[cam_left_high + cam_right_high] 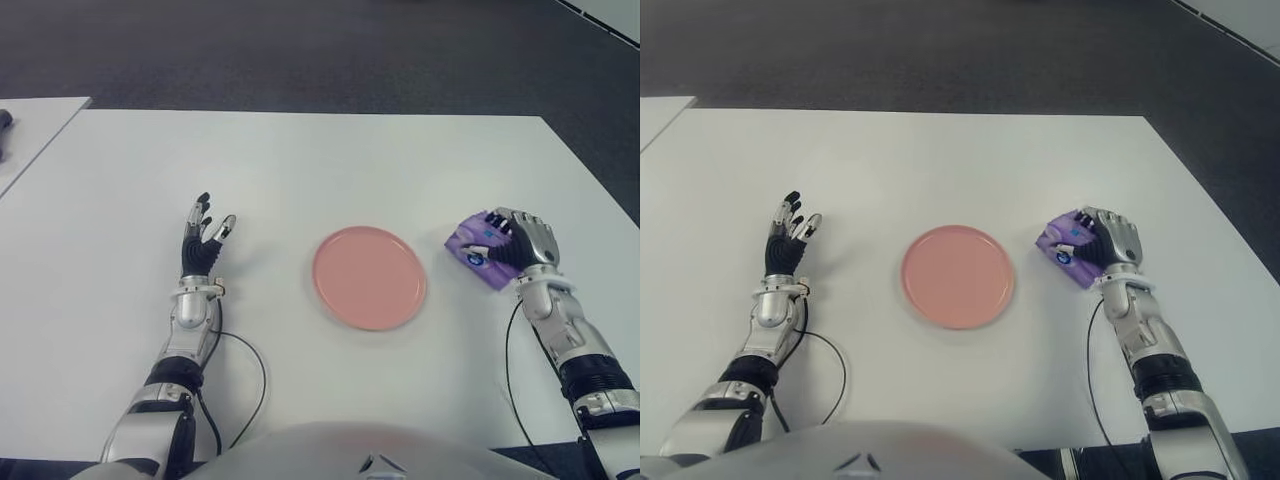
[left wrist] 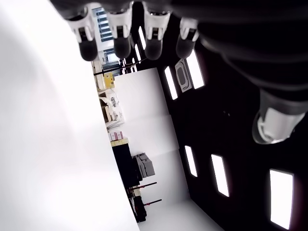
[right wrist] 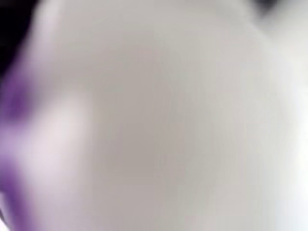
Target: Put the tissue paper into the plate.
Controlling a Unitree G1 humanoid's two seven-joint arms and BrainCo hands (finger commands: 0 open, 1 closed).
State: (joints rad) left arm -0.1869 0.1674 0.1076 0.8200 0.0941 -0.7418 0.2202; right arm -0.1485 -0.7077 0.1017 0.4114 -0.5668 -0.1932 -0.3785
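A purple tissue paper pack point(image 1: 466, 243) lies on the white table point(image 1: 300, 170), just right of the pink round plate point(image 1: 369, 277). My right hand point(image 1: 520, 240) sits over the pack's right side with its fingers curled onto it. The right wrist view shows only a pale close surface with a strip of the purple tissue paper pack point(image 3: 12, 106) at one edge. Nothing lies in the plate. My left hand point(image 1: 205, 235) shows to the left of the plate, fingers point(image 2: 120, 38) spread and holding nothing.
A second white table point(image 1: 30, 120) stands at the far left with a dark object point(image 1: 4, 125) on its edge. A black cable point(image 1: 250, 370) loops on the table near my left forearm. Dark floor point(image 1: 320, 50) lies beyond the table's far edge.
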